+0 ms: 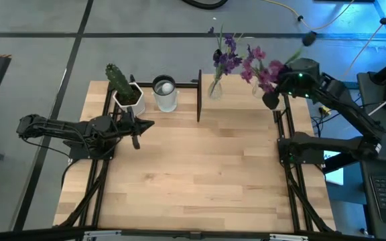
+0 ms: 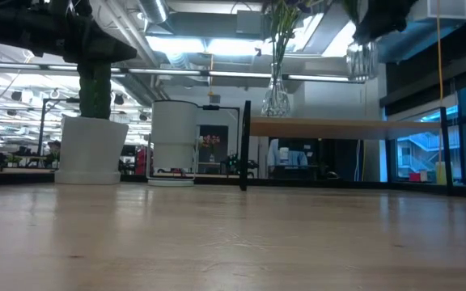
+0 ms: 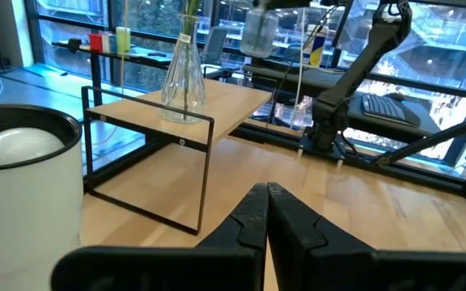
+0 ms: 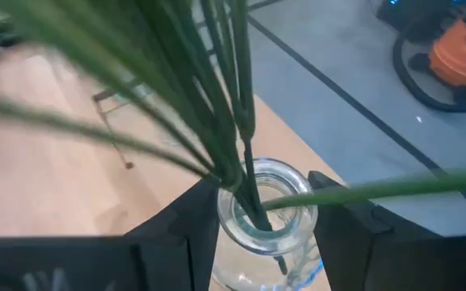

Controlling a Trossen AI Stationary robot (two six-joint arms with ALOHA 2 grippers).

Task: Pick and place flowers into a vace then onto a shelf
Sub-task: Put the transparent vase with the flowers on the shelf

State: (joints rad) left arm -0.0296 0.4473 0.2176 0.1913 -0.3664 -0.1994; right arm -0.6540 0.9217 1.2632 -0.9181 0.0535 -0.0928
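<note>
Looking down from the high view, the shelf (image 1: 240,100) is being seen along the upper middle of the frame, with one glass vase (image 1: 214,88) of darker violet flowers (image 1: 227,56) already standing on its left part. To the upper right, a second vase (image 1: 259,89) with the pinker flowers (image 1: 259,67) is being held by the right gripper (image 1: 273,92). The left gripper (image 1: 137,128) is being kept shut and idle at left of centre, near a cactus (image 1: 120,82) and a white cup (image 1: 165,94).

In the low view, the held vase is being shown at the upper right, clearly above the shelf board, while the first vase is standing on the board at upper centre.

In the left wrist view, the shut fingers are being seen at bottom centre, the shelf beyond them at left.

In the right wrist view, the vase neck is being clamped between the two dark fingers, green stems rising out of it.

The step in hand is judged to be the placing of the second vase; next, it is likely to need lowering upright onto bare board beside the first vase, then releasing.
</note>
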